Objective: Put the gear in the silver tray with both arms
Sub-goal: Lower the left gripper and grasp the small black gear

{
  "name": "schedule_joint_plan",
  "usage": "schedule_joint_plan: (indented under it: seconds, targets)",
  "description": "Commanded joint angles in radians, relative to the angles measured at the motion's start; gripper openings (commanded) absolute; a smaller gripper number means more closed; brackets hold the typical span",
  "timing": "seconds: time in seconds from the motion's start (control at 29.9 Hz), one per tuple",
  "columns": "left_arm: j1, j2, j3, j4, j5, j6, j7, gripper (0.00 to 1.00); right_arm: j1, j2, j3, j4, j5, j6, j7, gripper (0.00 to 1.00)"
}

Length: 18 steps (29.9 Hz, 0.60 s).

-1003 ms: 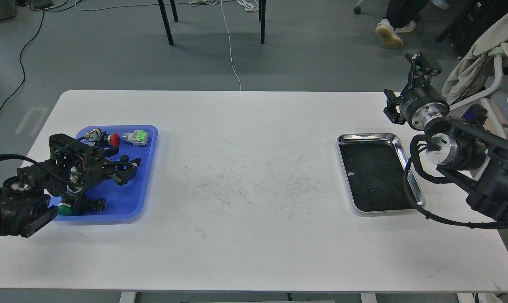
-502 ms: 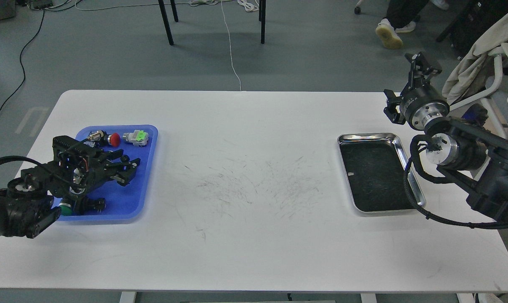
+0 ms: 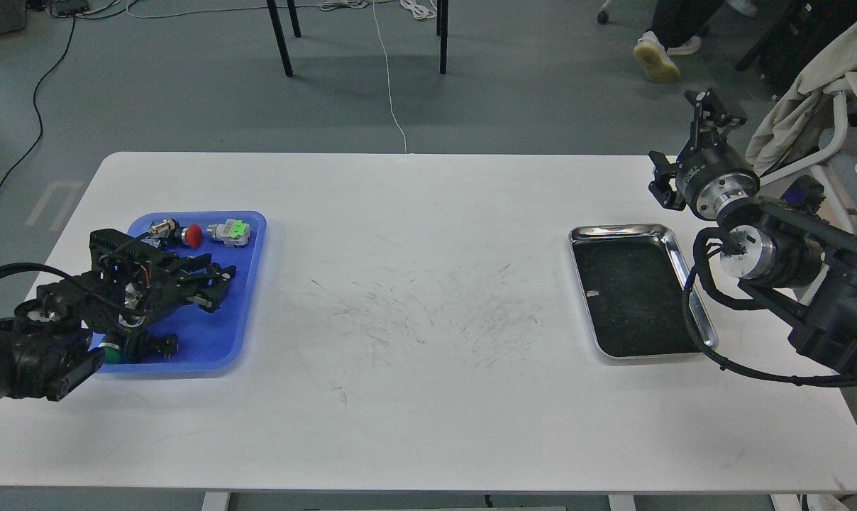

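The silver tray (image 3: 687,280) lies at the right of the white table, its dark floor bare. My left gripper (image 3: 214,287) hangs low over the blue tray (image 3: 247,284) at the left. Its two fingers stand apart and nothing shows between them. A green button with a black body lies at the blue tray's front left. My right gripper (image 3: 716,106) is raised beyond the table's far right corner, behind the silver tray. Its fingers are spread and hold nothing.
The blue tray also holds a red button (image 3: 194,235) and a grey and green switch (image 3: 230,231). A chair with cloth (image 3: 811,106) stands at the right. Black chair legs (image 3: 281,39) stand behind the table.
My left gripper has barely moved. The right arm has barely moved.
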Motion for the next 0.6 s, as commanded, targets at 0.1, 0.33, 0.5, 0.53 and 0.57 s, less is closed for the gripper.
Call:
schedule_joint_plan:
  seconds: [0.1,0.33,0.5,0.53,0.57]
  targets:
    - [0.002,0.001,0.0,-0.005,-0.002,-0.009,0.0,0.35,-0.006,0.001,0.0,-0.001,-0.001,0.0,0.0,0.99]
    - [-0.002,0.021,-0.001,-0.012,-0.045,-0.012,0.0,0.29,-0.006,0.002,0.0,-0.005,-0.002,0.001,0.0,0.99]
    - [-0.003,0.031,0.0,0.005,-0.066,-0.043,0.0,0.16,-0.006,0.005,0.0,-0.005,-0.002,0.001,0.0,0.99]
    - [-0.003,0.035,0.0,0.008,-0.072,-0.048,0.0,0.16,-0.006,0.004,0.0,-0.005,-0.002,0.001,0.0,0.99]
    - [-0.005,0.041,0.0,0.008,-0.072,-0.049,0.0,0.16,-0.006,0.005,0.0,-0.005,-0.004,0.001,0.0,0.99]
